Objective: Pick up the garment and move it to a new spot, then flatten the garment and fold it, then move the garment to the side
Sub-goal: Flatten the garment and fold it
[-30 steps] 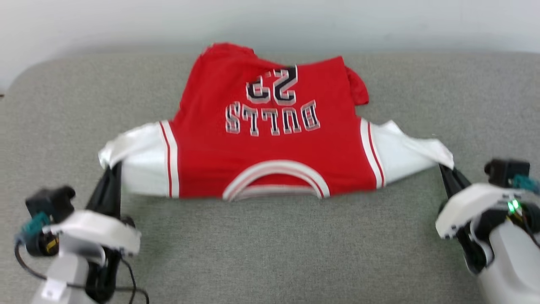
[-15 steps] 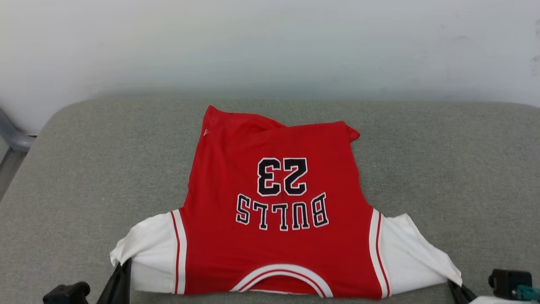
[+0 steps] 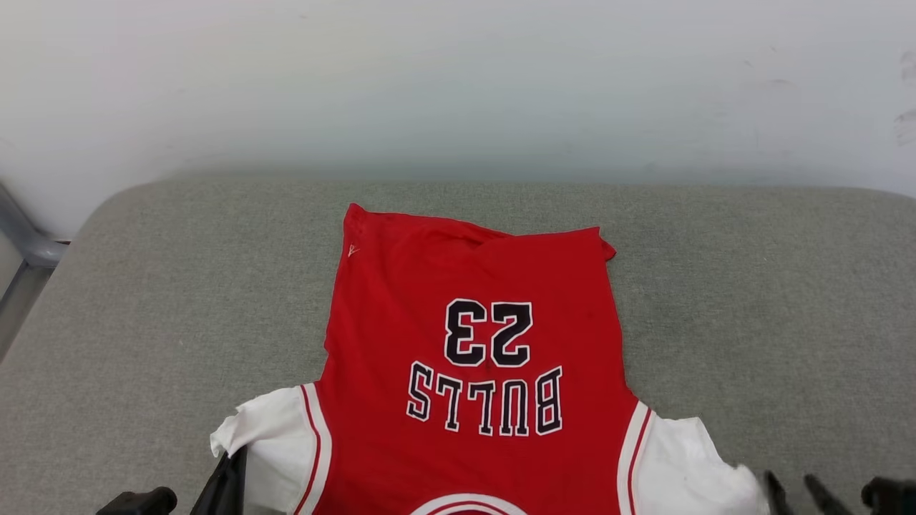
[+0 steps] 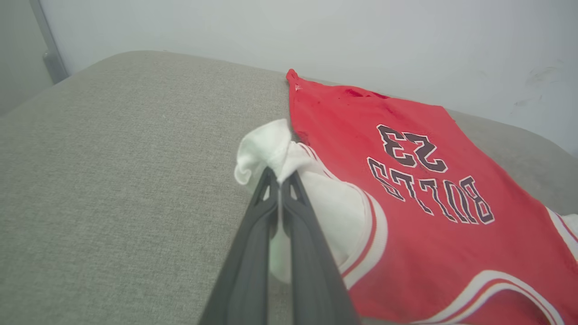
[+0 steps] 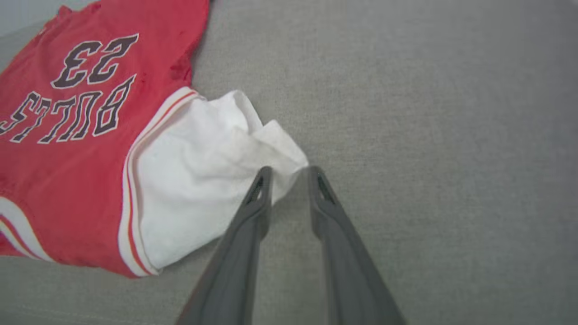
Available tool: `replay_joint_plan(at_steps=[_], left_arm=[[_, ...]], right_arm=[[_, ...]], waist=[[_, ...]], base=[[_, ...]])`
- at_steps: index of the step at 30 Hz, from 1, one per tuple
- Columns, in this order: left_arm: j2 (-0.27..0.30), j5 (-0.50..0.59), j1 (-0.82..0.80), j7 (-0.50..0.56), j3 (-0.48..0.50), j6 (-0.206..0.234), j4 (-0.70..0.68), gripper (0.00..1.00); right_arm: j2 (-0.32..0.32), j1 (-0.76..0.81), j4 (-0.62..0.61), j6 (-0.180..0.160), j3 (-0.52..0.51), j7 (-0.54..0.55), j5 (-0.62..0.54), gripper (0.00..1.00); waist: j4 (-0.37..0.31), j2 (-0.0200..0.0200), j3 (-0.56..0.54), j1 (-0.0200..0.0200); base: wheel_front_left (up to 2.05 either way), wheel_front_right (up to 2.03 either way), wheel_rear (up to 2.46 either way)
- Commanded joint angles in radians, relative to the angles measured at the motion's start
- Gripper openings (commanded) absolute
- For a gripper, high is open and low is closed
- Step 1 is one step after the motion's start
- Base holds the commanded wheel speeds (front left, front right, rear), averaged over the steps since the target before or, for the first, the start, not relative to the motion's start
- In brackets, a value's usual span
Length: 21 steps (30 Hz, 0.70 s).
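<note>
Red white-sleeved jersey shirt (image 3: 465, 286) runs lengthwise toward the grey fabric cushion's (image 3: 751, 286) far edge, ahead of us. Our left jaws clamp one sleeve; right jaws apart at the other's tip.

A broad grey woven-fabric cushion (image 3: 143, 322) with a rounded far edge and left corner spreads across the foreground, backed by a plain pale off-white wall (image 3: 458, 86) faintly scuffed at its right, softly and evenly lit, with a curved grey metal tube (image 3: 28, 243) at far left.

Bare indoor rm: grey upholstered cushion (image 3: 143, 286), plain white wall (image 3: 458, 79).
</note>
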Motion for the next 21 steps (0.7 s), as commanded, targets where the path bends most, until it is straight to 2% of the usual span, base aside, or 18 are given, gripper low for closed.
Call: replay_joint_plan(at_steps=[1, 6, 10, 16, 21], left_arm=[[-0.003, 0.007, -0.013, 0.000, -0.004, 0.002, -0.014, 0.00], [-0.003, 0.021, -0.057, -0.005, -0.015, 0.004, -0.058, 0.00], [-0.009, 0.030, -0.109, -0.013, -0.029, -0.008, -0.083, 0.00], [-0.028, 0.046, -0.223, -0.039, -0.074, -0.054, -0.085, 0.00], [-0.054, 0.057, -0.304, -0.066, -0.097, -0.091, -0.073, 0.00]], right_arm=[[0.005, -0.045, -0.009, -0.001, -0.007, -0.034, 0.016, 1.00], [0.007, -0.214, 0.063, -0.001, -0.036, -0.117, 0.035, 1.00], [-0.007, -0.402, 0.197, -0.001, -0.049, -0.111, 0.041, 1.00], [-0.084, -0.683, 0.395, -0.001, -0.021, -0.003, 0.055, 1.00], [-0.152, -0.910, 0.538, -0.001, 0.047, 0.146, 0.056, 1.00]], waist=[[0.001, -0.0001, 0.005, 0.0001], [0.016, -0.0001, 0.055, 0.0001], [0.047, -0.0001, 0.115, 0.0001], [0.134, -0.0001, 0.227, 0.0001], [0.190, -0.0001, 0.318, 0.0001]], base=[[0.00, 0.00, 0.00], [0.00, 0.00, 0.00], [0.00, 0.00, 0.00], [0.00, 0.00, 0.00], [0.00, 0.00, 0.00]])
